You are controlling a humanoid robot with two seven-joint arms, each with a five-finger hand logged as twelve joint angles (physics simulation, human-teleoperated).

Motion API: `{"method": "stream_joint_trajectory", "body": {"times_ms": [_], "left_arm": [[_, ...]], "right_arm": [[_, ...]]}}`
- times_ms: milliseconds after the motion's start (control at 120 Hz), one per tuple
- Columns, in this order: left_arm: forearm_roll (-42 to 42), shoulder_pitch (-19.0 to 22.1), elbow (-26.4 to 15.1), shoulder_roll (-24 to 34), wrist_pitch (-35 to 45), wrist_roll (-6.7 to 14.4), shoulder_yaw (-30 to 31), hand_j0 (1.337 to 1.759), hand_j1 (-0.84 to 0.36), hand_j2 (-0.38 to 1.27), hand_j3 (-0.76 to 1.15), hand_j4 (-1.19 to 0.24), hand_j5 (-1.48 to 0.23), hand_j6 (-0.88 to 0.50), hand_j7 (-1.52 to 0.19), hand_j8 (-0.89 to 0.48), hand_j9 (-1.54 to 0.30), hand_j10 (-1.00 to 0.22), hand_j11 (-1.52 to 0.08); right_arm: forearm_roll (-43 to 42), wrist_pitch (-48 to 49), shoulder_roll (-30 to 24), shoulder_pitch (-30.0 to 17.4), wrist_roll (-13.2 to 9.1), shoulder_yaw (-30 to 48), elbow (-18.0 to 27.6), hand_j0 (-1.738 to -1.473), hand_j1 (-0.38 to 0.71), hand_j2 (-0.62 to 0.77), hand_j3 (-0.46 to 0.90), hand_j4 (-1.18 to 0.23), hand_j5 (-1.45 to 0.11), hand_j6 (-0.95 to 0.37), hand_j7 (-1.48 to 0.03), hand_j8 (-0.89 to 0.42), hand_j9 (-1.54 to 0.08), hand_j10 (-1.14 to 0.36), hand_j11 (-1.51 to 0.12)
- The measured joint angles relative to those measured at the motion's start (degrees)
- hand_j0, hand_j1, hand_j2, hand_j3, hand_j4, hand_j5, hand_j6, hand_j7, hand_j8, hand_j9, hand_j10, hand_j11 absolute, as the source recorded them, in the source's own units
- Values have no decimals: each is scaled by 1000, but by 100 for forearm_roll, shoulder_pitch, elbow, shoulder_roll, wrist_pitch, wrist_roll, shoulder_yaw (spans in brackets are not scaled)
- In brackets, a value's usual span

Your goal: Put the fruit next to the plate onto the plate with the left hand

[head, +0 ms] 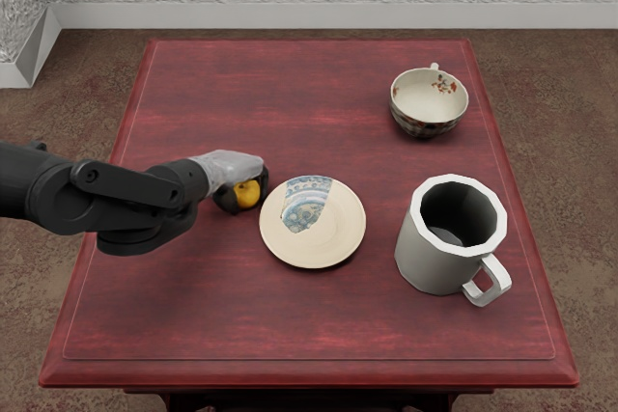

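Grasp closed on the fruit point(248, 192) by the left hand point(230, 173), just short of the plate point(333, 243).

Fingers curled round the small yellow fruit, seemingly gripping it; impossible to tell whether lifted or resting on the counter point(290, 94). Fruit tucked at the fingertips, on the side away from the wrist, just beside the plate's near rim and not on it. Plate straight ahead of the fingertips, roughly along the forearm's line, a shade toward the counter's front edge. Fruit roundish, no clear long axis. Judging from this, only a short carry forward over the rim needed. Patterned cup point(429, 101) and white mug point(449, 235) well beyond the plate, off that path.
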Motion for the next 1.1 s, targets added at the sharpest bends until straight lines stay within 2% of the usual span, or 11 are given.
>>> {"method": "stream_joint_trajectory", "body": {"times_ms": [150,233,275,367,550,600,692,833,908,1033,1100], "left_arm": [[-14,-16,-1,-2,-39,3,1,1667,-391,-19,339,-513,-972,-96,-1168,-127,-1159,-829,-1102],[-55,-58,-11,5,-72,4,5,1657,-386,78,140,-512,-1008,-151,-1119,-156,-1160,-841,-1117],[-73,-91,-17,6,-86,1,3,1658,-377,175,-48,-538,-1024,-172,-1122,-189,-1161,-844,-1127],[-117,-168,-28,7,-107,-5,0,1655,-365,336,-30,-654,-1053,-262,-1128,-303,-1166,-879,-1141],[-224,-364,-80,68,-150,-10,-1,1652,-398,464,-12,-673,-1088,-266,-1136,-313,-1180,-889,-1156],[-295,-438,-95,82,-196,-13,-2,1652,-390,436,-10,-656,-1114,-253,-1152,-311,-1177,-878,-1158],[-422,-555,-131,136,-298,-43,-12,1652,-417,525,-6,-625,-1159,-223,-1183,-305,-1178,-865,-1164],[-796,-806,-184,213,-627,-221,-36,1651,-365,405,-3,-615,-1199,-213,-1221,-305,-1189,-867,-1170],[-967,-874,-220,217,-803,-289,-71,1651,-380,490,-2,-631,-1216,-230,-1234,-301,-1186,-870,-1172],[-1180,-951,-284,217,-1066,-360,-170,1651,-364,453,-1,-631,-1230,-230,-1243,-312,-1178,-868,-1176],[-1284,-987,-298,217,-1198,-422,-224,1650,-410,554,-1,-624,-1251,-208,-1249,-301,-1176,-865,-1177]], "right_arm": [[1,1,0,0,0,0,-4,-1658,-320,-5,0,-24,-31,-24,-31,-24,-31,-24,-31],[1,1,0,0,0,0,-5,-1658,-320,-5,0,-24,-31,-24,-31,-24,-31,-24,-31],[1,0,0,0,0,0,-5,-1658,-320,-5,0,-24,-31,-24,-31,-24,-31,-24,-31],[2,0,0,0,0,0,-4,-1658,-320,-5,0,-24,-31,-24,-31,-24,-31,-24,-31],[3,0,0,0,0,0,-4,-1658,-320,-5,0,-24,-31,-24,-31,-24,-31,-24,-31],[3,0,0,0,0,0,-4,-1658,-320,-5,0,-24,-31,-24,-31,-24,-31,-24,-31],[1,1,0,0,0,0,-4,-1658,-320,-5,0,-24,-31,-24,-31,-24,-31,-24,-31],[1,1,0,0,0,0,-4,-1658,-320,-5,0,-24,-31,-24,-31,-24,-31,-24,-31],[1,-1,0,0,0,0,-3,-1658,-320,-5,0,-24,-31,-24,-31,-24,-31,-24,-31],[0,-1,0,0,0,0,-3,-1658,-320,-5,0,-24,-31,-24,-31,-24,-31,-24,-31],[0,-1,0,0,0,1,-3,-1658,-320,-5,0,-24,-31,-24,-31,-24,-31,-24,-31]]}}
